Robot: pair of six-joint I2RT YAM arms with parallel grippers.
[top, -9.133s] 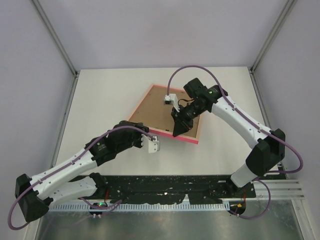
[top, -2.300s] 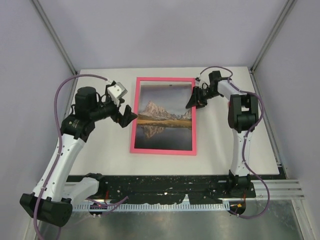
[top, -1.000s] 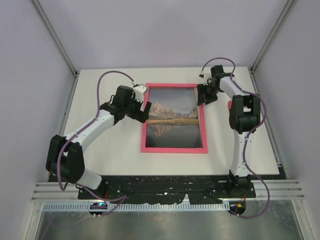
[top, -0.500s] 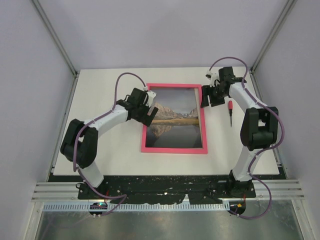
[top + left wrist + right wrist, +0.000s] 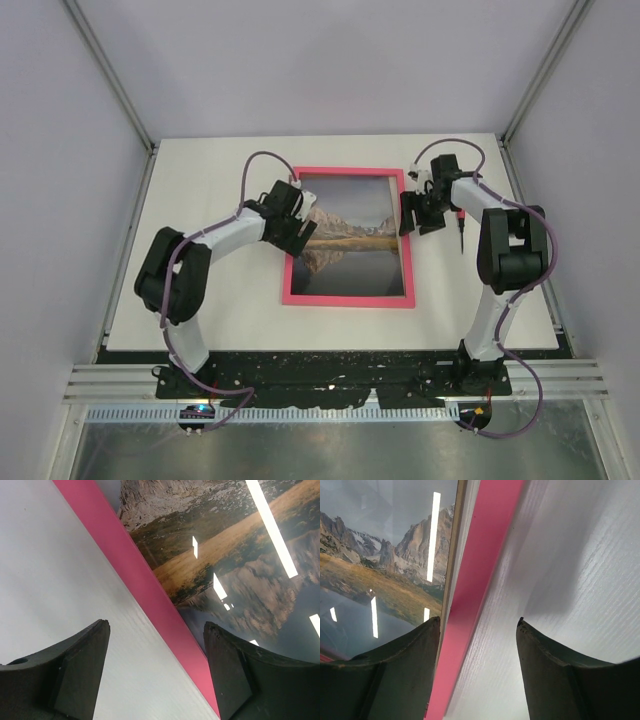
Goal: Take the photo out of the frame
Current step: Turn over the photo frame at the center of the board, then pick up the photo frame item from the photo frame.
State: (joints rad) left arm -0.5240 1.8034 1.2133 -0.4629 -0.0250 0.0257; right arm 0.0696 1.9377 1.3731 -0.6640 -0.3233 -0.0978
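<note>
The bright-pink frame (image 5: 345,300) lies flat on the white table, face up, with the photo (image 5: 350,265) of a mountain and lake inside it. My left gripper (image 5: 297,232) is open over the frame's left rim. In the left wrist view the left gripper (image 5: 156,626) has one finger over the table and the other over the photo (image 5: 225,555), with the pink rim (image 5: 150,595) between them. My right gripper (image 5: 408,215) is open at the right rim. In the right wrist view the right gripper (image 5: 477,621) straddles the pink rim (image 5: 480,580) beside the photo (image 5: 385,555).
A small red-handled screwdriver (image 5: 461,232) lies on the table (image 5: 200,300) just right of the right gripper. Grey walls and metal posts close in the table on the left, right and back. Both arm bases stand at the near edge.
My left gripper has moved right onto the frame's left rim and its jaws have narrowed slightly. My right gripper has slid a little nearer along the right rim. The frame has stayed put.
</note>
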